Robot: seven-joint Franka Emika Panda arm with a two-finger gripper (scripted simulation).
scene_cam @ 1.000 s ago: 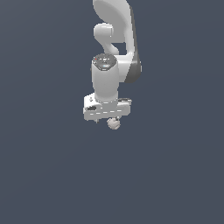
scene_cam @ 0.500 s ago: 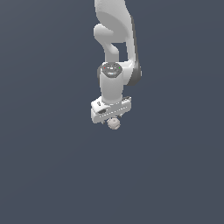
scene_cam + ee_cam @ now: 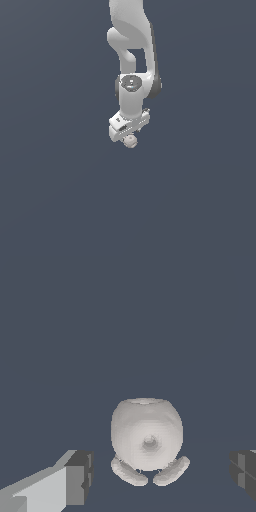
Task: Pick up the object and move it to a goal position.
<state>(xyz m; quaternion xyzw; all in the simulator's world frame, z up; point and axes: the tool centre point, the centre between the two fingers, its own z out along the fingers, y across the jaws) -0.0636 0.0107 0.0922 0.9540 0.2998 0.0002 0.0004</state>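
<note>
The ball [image 3: 131, 141] sits just under the gripper [image 3: 129, 136] at the end of the arm [image 3: 134, 75], near the middle of the exterior view and a little below its centre. In the wrist view the ball [image 3: 146, 435] is a pale, rounded lump with a small dimple and two little stubs beneath it, lying between the two fingers [image 3: 79, 477]. Both pads stand well apart from it on either side, so the gripper is spread wide and nothing is clamped. Whether the ball rests on a surface or hangs free cannot be told against the plain dark background [image 3: 50, 200].

Compared with the earlier frames, the gripper's bar has turned: a second ago it lay nearly level across the exterior view, and now it slants, with its end on the exterior view's right raised. The wrist has also shifted slightly toward that right side, but the ball's place in the picture has hardly changed.

This turning probably means the arm is lining its fingers up around the ball. The grasp looks not yet made, so the move to the goal remains ahead.
</note>
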